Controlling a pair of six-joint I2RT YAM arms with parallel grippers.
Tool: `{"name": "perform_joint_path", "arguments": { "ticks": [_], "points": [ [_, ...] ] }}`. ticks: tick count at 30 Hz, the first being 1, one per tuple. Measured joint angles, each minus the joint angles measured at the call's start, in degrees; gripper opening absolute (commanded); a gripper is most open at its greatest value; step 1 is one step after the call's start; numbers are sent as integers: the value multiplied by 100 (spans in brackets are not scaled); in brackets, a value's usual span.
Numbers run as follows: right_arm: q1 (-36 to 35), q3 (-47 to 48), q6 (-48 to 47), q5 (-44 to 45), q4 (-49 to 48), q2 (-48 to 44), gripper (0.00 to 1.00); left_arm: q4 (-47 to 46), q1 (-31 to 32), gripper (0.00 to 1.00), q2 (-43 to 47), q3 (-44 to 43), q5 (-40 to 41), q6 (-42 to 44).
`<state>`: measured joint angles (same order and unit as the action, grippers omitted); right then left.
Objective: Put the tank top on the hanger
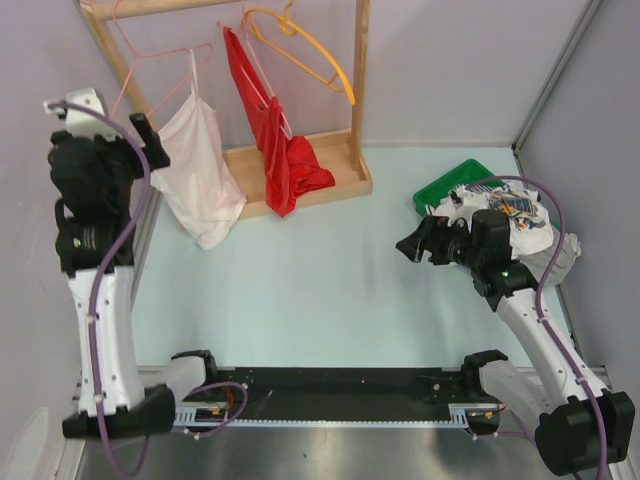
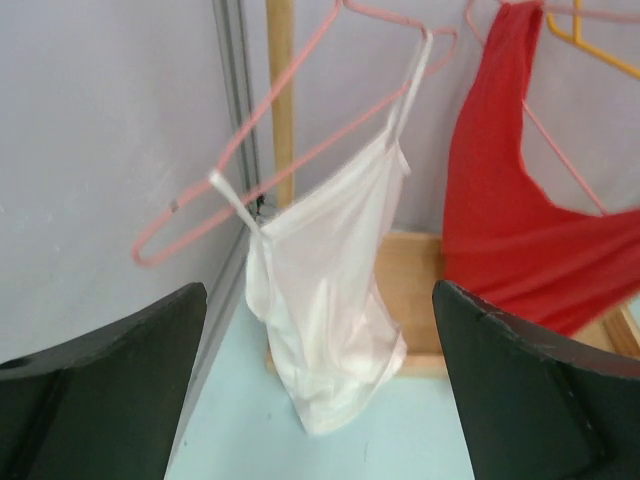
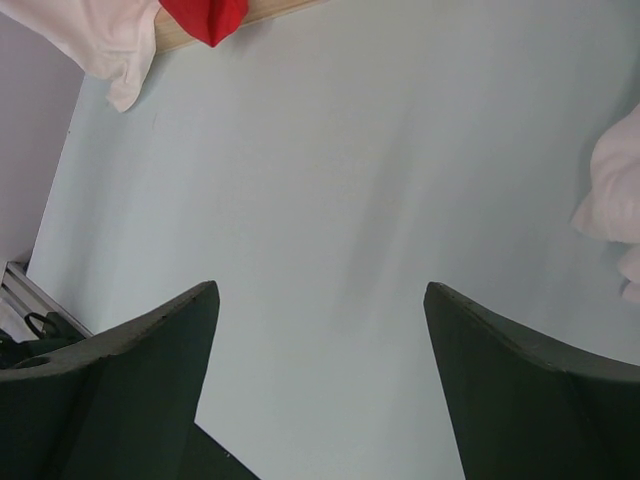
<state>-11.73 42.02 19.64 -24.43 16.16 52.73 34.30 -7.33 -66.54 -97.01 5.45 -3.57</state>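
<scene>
Left gripper [image 2: 318, 285]: jaws spread wide, empty, facing the small white thin-fabric tank top [image 1: 200, 180]. Both narrow straps loop over the thin pale pink wire hanger [image 2: 175, 208], which hooks on the wooden rack [image 1: 300, 165]. The garment therefore hangs free, and placement is judged complete. Right gripper [image 3: 320, 287]: wide, empty, above the pale blue table [image 1: 320, 290]. The green plastic bin [image 1: 445, 185] holds a white-grey clothes heap [image 1: 510, 215].

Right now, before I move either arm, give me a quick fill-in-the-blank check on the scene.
1. The tank top hangs from the hanger by both ____.
2. The garment beside it is coloured ____.
3. The left gripper is open and holds ____.
4. The right gripper is not shut but ____.
Missing words: straps; red; nothing; open.
</scene>
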Motion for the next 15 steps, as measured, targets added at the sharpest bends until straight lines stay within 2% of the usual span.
{"name": "perform_joint_path", "arguments": {
  "ticks": [4,7,10,15],
  "points": [
    [9,-13,-44,68,2,-74,89,-728,328,100,1272,1851,90,-22],
    [13,-57,-90,151,11,-133,89,-997,973,99,1965,2999,236,-57],
    [13,-87,-140,245,42,-179,89,-1228,1700,99,2208,3735,420,-48],
    [20,-92,-173,420,133,-293,89,-1410,2511,100,2251,4695,546,-50]
  ]
}}
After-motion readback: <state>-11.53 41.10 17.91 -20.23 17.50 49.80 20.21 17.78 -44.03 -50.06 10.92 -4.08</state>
